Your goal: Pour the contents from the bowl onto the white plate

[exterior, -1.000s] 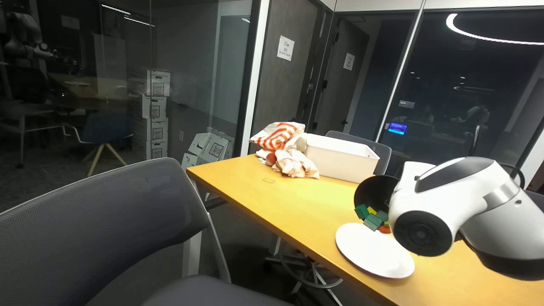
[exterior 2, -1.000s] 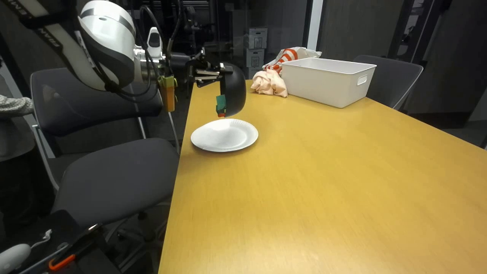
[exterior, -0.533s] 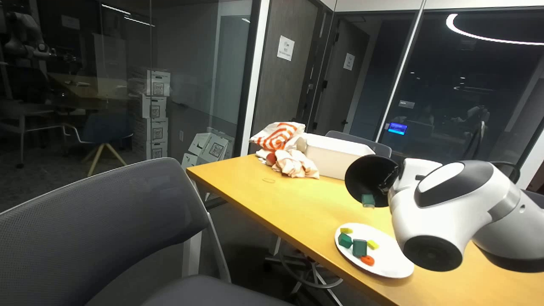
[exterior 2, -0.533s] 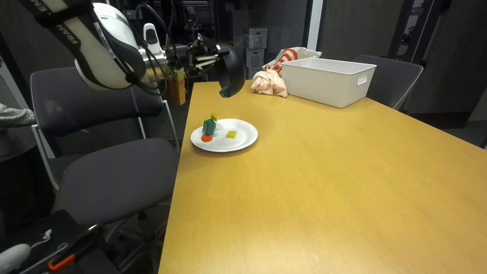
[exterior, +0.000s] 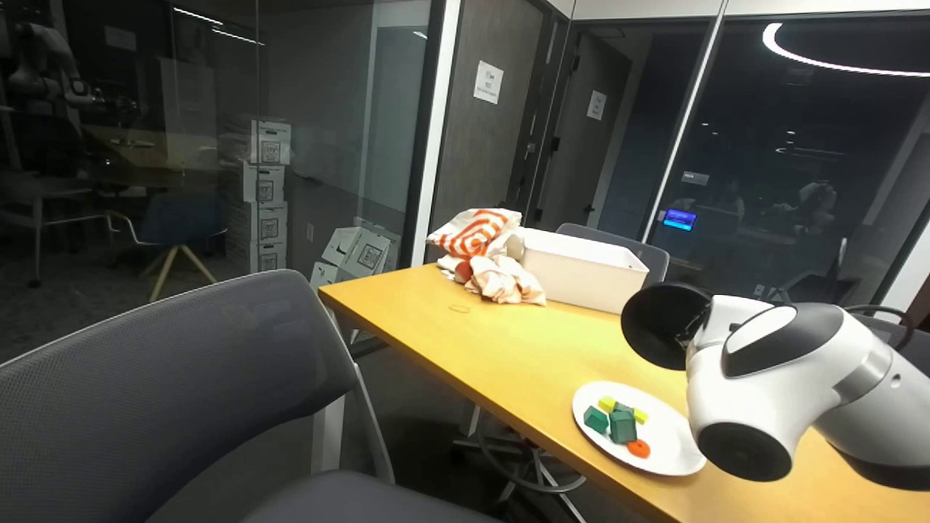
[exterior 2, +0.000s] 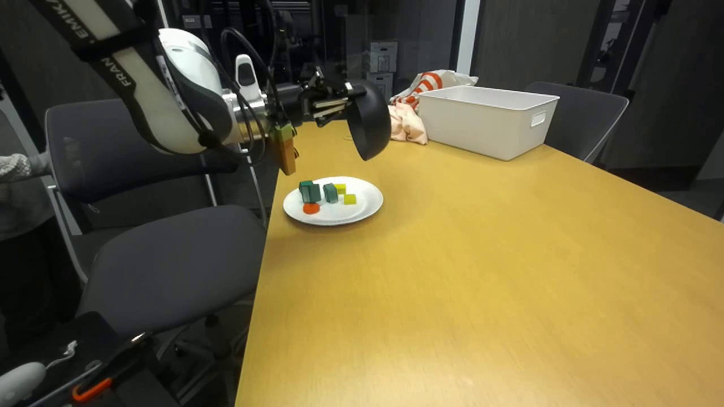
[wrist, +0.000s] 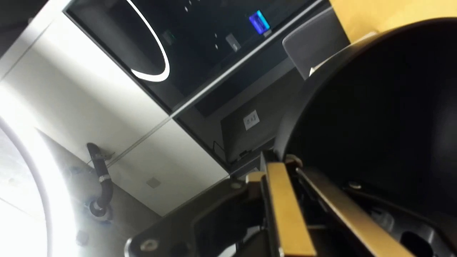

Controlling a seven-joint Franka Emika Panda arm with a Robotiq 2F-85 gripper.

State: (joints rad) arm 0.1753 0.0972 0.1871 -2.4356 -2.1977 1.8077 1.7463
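The end effector (wrist: 282, 159) pinches the tipped bowl (exterior 2: 371, 120) by its rim; its inside looks bare, though dimly seen. Below the end effector, the contents (exterior 2: 330, 193) lie on the white plate (exterior 2: 369, 202). Shake any straggler over the plate, then right the bowl.

Peering over the table's long edge (exterior: 472, 378) in an exterior view, down that edge (exterior 2: 266, 277) in an exterior view, plate (exterior 2: 365, 210) in both; wrist view hugs the bowl (wrist: 375, 107), facing up.
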